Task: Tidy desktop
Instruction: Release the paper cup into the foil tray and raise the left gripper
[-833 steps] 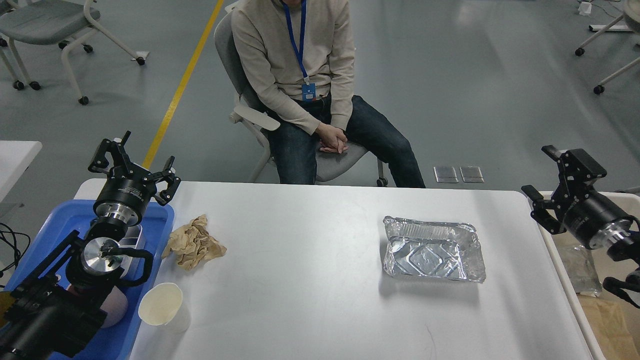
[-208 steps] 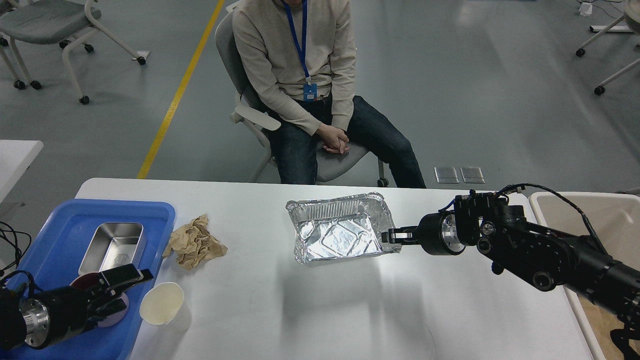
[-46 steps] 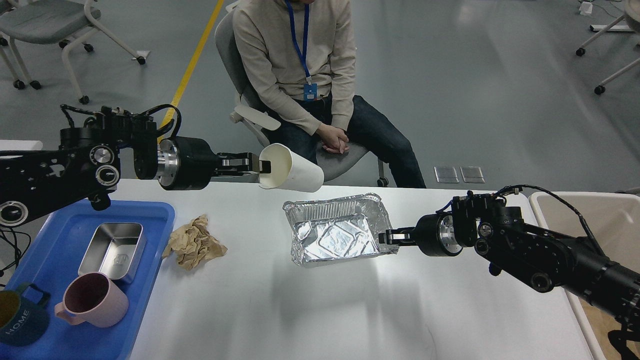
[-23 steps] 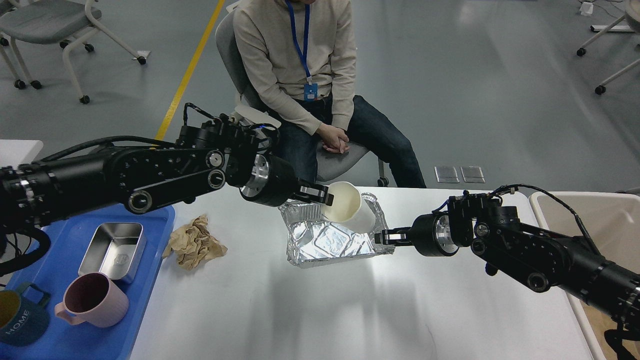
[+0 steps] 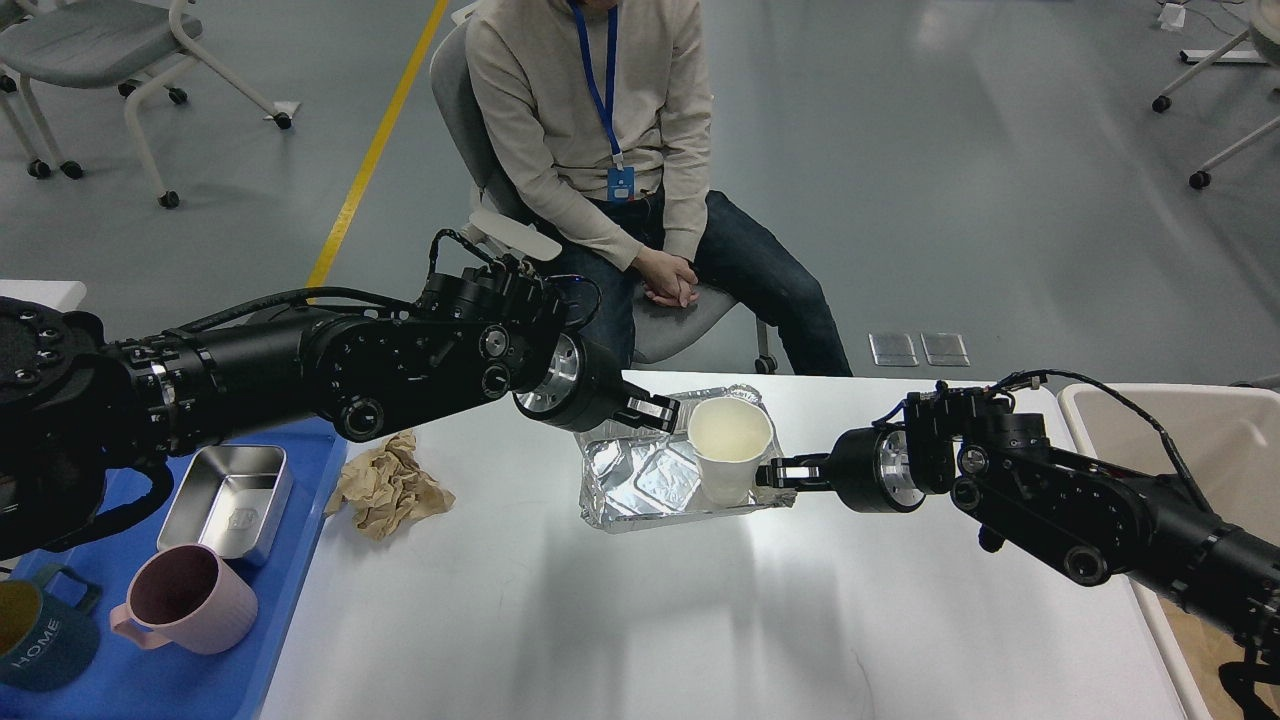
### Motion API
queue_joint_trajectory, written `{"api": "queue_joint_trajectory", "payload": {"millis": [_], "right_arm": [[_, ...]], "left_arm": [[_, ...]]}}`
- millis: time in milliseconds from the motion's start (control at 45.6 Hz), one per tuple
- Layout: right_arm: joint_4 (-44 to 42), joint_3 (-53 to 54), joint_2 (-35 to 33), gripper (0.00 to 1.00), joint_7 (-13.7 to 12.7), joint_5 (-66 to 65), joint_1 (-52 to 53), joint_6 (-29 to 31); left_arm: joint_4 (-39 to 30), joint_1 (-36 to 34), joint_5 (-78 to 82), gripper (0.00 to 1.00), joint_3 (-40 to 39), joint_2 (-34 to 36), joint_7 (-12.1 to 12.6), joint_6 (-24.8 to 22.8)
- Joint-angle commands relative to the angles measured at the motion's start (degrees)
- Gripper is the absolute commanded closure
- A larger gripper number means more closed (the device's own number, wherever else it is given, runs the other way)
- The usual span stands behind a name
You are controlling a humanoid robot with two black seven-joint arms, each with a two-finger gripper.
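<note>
The white desktop fills the lower view. A crumpled foil tray is held up above it at the middle back. A white paper cup stands upright in the tray's right half. My left gripper reaches in from the left and its fingers are just left of the cup's rim, no longer holding it. My right gripper comes from the right and is shut on the foil tray's right edge. A crumpled brown paper lies on the desktop to the left of the tray.
A blue tray at the left edge holds a metal box, a pink mug and a dark mug. A beige bin stands at the right. A seated person is behind the table.
My left gripper carried the paper cup from the left, lowered it and turned it upright into the foil tray. My right gripper moved in and closed on the tray's edge.
</note>
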Motion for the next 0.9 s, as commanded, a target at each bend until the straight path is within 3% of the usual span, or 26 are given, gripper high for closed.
{"api": "queue_joint_trajectory", "payload": {"millis": [0,110,153,263,372,504,723,876], "right_arm": [[-0.04,0.10,-0.05,1.00,0.00,0.00,-0.10,0.00],[0.04,0.10,-0.05,1.00,0.00,0.09,-0.45,0.00],[0.13,0.10,-0.05,1.00,0.00,0.00,-0.45,0.00],[0.13,0.10,-0.05,1.00,0.00,0.00,-0.45,0.00],[0.13,0.10,-0.05,1.00,0.00,0.00,-0.45,0.00],[0.13,0.10,-0.13,1.00,0.00,0.00,-0.45,0.00],[0.75,0.10,-1.28,1.00,0.09,0.00,-1.16,0.00],[0.92,0.10,-1.72,1.00,0.09,0.00,-1.16,0.00]], "left_arm": [[0.01,-0.57,0.00,0.90,0.62,0.15,0.62,-0.01],[0.62,-0.75,0.00,0.89,0.70,-0.11,0.70,0.17],[1.15,-0.75,-0.08,0.83,0.27,-0.11,0.88,0.61],[1.41,-0.93,-1.84,0.42,-1.40,0.59,1.06,1.57],[0.89,-2.59,-3.16,0.22,-2.37,2.17,0.97,1.66],[-1.39,-4.35,-3.86,0.15,-3.16,6.21,0.97,2.28],[-11.14,-4.97,-3.43,0.14,-3.60,17.36,0.44,11.15],[-19.58,-4.09,-2.64,0.14,-3.07,28.35,0.62,12.03]]}}
